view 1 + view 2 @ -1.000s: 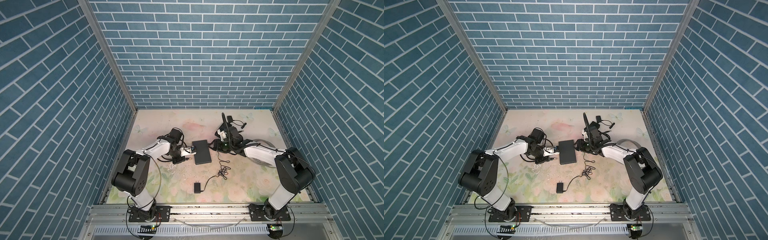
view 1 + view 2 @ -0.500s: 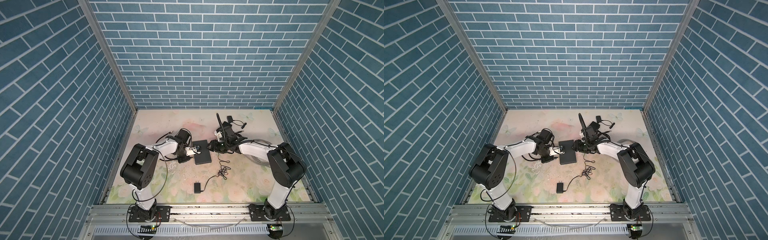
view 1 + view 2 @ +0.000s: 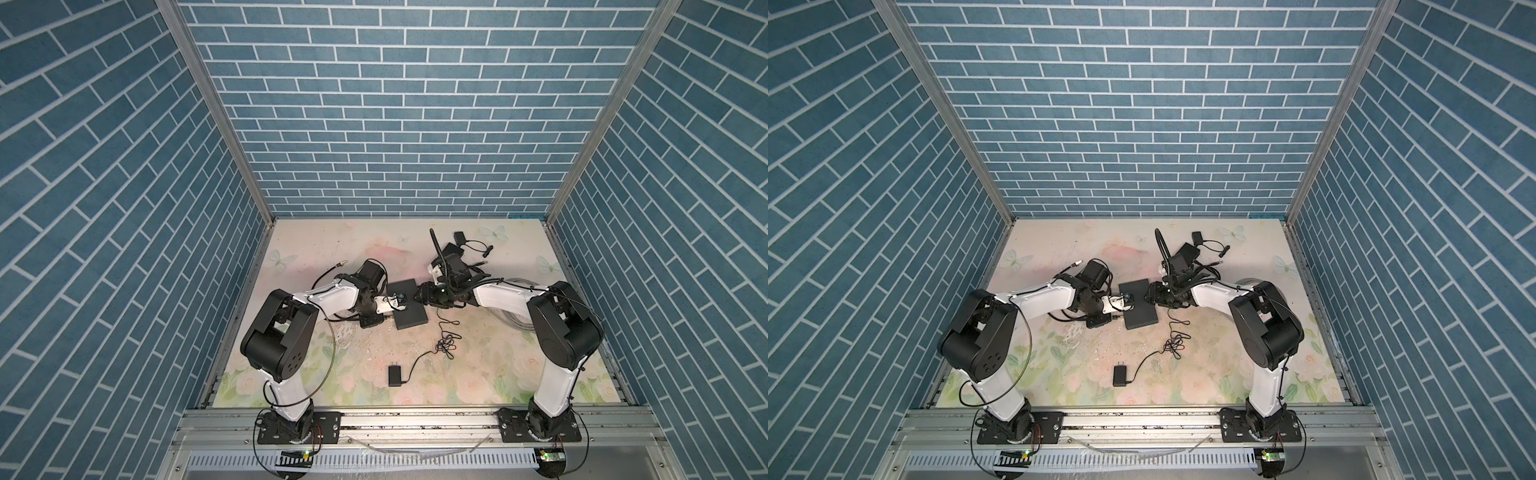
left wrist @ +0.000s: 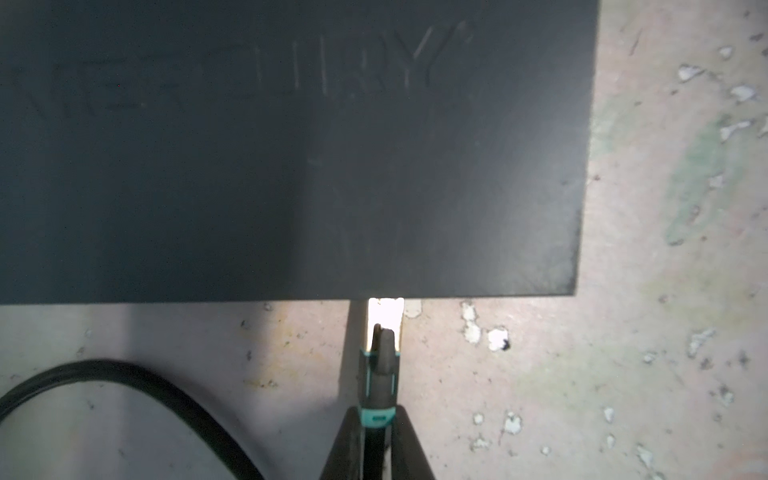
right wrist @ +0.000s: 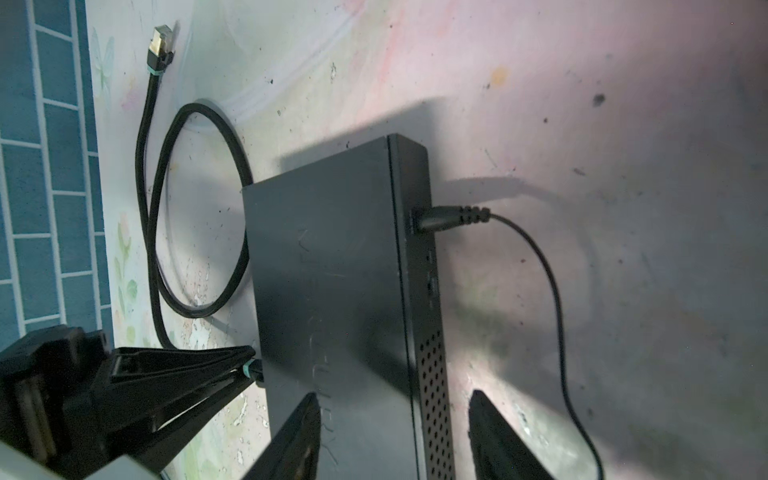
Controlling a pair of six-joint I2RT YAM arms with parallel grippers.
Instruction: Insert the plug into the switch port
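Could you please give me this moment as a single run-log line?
left hand: shut on plug | plug: tip at switch edge, seating unclear | right hand: open, straddling switch's opposite edge

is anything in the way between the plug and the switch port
Nothing visible does. The left hand holds the ethernet plug with its clear tip meeting the edge of the switch; the port itself is hidden under that edge. The right hand sits open over its far side, clear of the plug.
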